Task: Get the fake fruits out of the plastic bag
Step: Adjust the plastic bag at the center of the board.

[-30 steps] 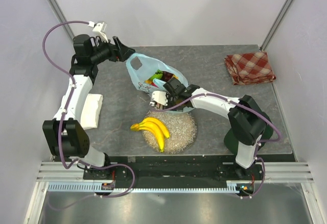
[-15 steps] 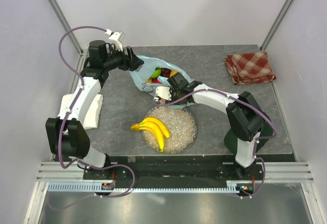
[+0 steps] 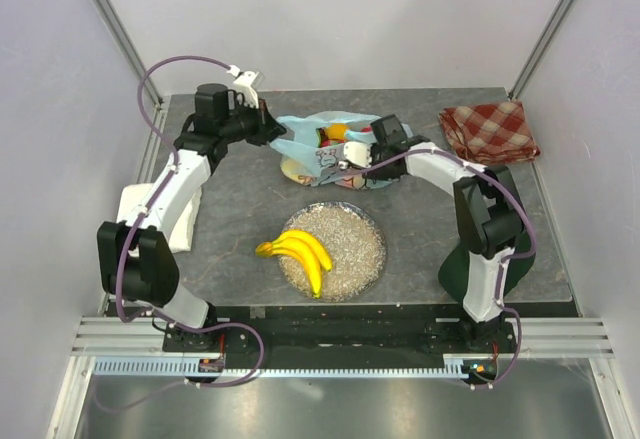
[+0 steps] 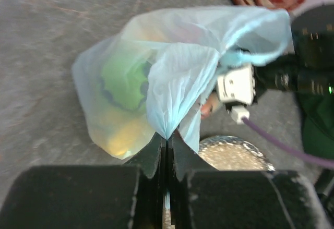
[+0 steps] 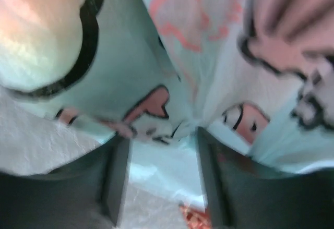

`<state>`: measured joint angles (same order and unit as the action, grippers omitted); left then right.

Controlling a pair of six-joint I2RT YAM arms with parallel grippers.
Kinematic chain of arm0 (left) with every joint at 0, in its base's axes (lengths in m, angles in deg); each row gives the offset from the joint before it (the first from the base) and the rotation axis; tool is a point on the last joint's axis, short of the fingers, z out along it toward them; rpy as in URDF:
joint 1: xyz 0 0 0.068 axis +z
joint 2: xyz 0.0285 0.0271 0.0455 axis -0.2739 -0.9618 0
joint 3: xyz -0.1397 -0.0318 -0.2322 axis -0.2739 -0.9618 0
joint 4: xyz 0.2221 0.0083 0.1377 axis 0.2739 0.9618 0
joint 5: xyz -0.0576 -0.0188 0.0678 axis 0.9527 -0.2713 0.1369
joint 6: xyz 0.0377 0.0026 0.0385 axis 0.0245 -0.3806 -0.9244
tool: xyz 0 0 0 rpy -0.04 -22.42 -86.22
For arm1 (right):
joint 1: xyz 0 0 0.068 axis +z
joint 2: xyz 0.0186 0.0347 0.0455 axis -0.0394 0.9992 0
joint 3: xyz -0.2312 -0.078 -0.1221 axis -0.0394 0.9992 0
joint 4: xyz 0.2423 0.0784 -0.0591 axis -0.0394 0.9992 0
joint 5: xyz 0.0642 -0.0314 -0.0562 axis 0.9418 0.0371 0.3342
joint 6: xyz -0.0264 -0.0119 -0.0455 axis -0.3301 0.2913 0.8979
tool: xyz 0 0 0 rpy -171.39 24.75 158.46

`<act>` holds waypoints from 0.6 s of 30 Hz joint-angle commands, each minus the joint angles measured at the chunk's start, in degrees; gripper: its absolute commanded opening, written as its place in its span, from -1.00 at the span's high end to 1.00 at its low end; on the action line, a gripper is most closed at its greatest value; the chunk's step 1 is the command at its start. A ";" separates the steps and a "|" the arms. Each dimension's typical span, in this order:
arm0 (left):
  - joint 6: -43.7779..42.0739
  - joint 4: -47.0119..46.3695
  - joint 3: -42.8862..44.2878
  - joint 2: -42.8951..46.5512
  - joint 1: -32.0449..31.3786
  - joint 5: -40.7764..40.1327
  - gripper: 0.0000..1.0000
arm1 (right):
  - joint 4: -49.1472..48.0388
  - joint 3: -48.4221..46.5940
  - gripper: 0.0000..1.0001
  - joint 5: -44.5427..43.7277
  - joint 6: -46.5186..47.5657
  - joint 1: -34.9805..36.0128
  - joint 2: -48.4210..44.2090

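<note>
Left fingers (image 4: 152,156): pressed together, pinching a gathered fold of the light blue translucent crinkly plastic bag (image 4: 182,67).
Right fingers (image 5: 213,187): apart, with the bag's printed film lying between their tips.
Bag: on the grey desk (image 3: 420,249), between both arms.
Yellow plastic banana bunch (image 3: 300,251): outside the bag, on the speckled round plate (image 3: 365,259).

The plastic bag (image 3: 322,154) lies at the back middle of the surface (image 3: 430,249), with fake fruits (image 3: 331,135) in it. The left end effector (image 3: 272,131) is at its left edge and the right end effector (image 3: 352,159) at its right. A dish (image 3: 372,249) sits in front of the bag, with the banana bunch (image 3: 298,251) on its left side. A cloth (image 3: 488,131) lies at the back right.
</note>
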<state>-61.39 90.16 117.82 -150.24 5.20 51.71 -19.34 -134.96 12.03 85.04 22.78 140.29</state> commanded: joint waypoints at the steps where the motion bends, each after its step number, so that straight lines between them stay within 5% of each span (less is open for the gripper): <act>1: 5.43 -3.00 0.54 -0.46 -2.48 3.71 0.96 | 17.53 -9.09 -0.36 13.10 1.48 -1.66 -11.46; 3: 5.96 -3.09 0.10 -0.20 -3.01 3.36 0.97 | 28.46 -16.47 -0.54 21.27 -0.26 -0.09 -15.08; 5: 6.31 -3.00 -0.94 0.24 -3.54 2.92 0.97 | 30.15 -22.52 -0.78 25.69 -8.77 0.97 -19.57; 7: 6.40 -3.00 -2.09 0.59 -3.63 2.74 0.97 | 27.88 -24.84 -0.81 30.97 -17.44 1.24 -21.86; 11: 6.84 -3.18 -3.50 0.95 -3.89 2.05 0.97 | 11.48 -21.52 -0.17 27.83 -26.37 1.50 -20.04; 14: 7.54 -3.18 -4.55 1.47 -3.89 1.08 0.96 | 8.27 -22.46 0.21 29.22 -25.94 1.59 -13.63; 18: 7.63 -3.62 -4.99 1.74 -3.89 -0.42 0.96 | 4.94 -21.77 0.42 26.60 -26.02 2.91 -4.06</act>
<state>-55.79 88.72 113.21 -150.74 1.55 52.61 -12.68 -160.36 39.73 62.59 24.94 123.40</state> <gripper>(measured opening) 0.034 0.308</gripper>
